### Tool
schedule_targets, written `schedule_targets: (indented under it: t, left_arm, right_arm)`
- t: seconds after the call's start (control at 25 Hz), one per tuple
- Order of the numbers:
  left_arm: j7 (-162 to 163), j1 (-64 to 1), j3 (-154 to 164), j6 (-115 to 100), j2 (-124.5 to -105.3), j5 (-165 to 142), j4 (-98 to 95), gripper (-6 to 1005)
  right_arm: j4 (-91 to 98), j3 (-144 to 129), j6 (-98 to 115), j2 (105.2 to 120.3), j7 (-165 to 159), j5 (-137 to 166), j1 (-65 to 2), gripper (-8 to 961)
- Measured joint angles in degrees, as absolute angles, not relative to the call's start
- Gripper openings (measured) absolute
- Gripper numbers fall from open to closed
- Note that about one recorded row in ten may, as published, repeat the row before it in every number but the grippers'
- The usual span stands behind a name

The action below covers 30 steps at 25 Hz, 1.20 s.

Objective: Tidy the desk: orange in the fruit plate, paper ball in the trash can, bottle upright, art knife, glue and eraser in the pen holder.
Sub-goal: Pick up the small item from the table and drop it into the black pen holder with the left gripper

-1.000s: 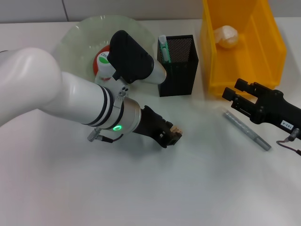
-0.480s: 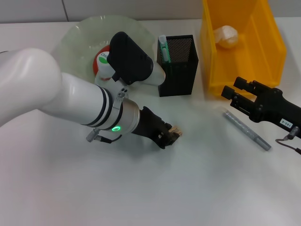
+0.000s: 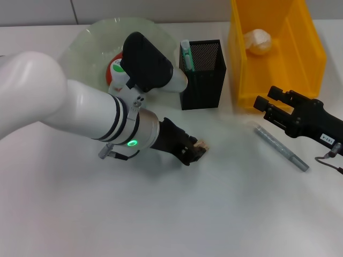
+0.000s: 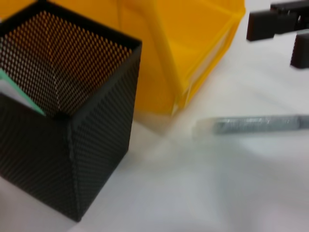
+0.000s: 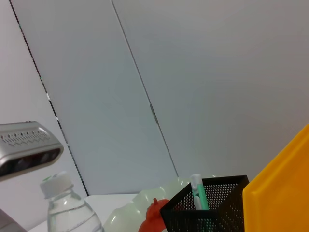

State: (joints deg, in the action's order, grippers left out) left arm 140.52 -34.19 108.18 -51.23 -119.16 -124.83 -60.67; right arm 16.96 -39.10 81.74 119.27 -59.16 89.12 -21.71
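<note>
My left gripper [image 3: 196,148] hovers low over the table in front of the black mesh pen holder [image 3: 202,75], shut on a small tan eraser [image 3: 201,144]. A green glue stick [image 3: 185,51] stands in the holder. The grey art knife [image 3: 280,146] lies on the table to the right, also seen in the left wrist view as the art knife [image 4: 256,124]. My right gripper [image 3: 264,99] hangs open just above the knife's far end. The paper ball [image 3: 258,40] lies in the yellow trash can [image 3: 311,48]. A red-orange fruit [image 3: 111,77] on the fruit plate [image 3: 86,40] is mostly hidden by my arm. The bottle [image 5: 65,205] stands upright.
The pen holder [image 4: 67,121] fills the near side of the left wrist view, with the yellow bin [image 4: 193,43] right behind it. Bare white table spreads in front of and between both arms.
The left gripper with the eraser has hardly moved. The right gripper has barely shifted.
</note>
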Motion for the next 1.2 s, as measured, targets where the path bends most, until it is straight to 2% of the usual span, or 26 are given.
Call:
schedule_targets:
  t: [0.76,1.2]
  left_arm:
    - [133.87,-26.23,100.07,-51.83,-118.81,-115.41,-74.73,256]
    - [125.11,-25.56,99.09,-43.06,-118.99,-106.80,-74.24,257]
  right_arm:
    - [16.96,-39.14,81.30,119.29,-59.15,89.11,-21.79,561]
    - [16.40,-39.23,81.61,119.35,-59.15,89.12,-21.80,560]
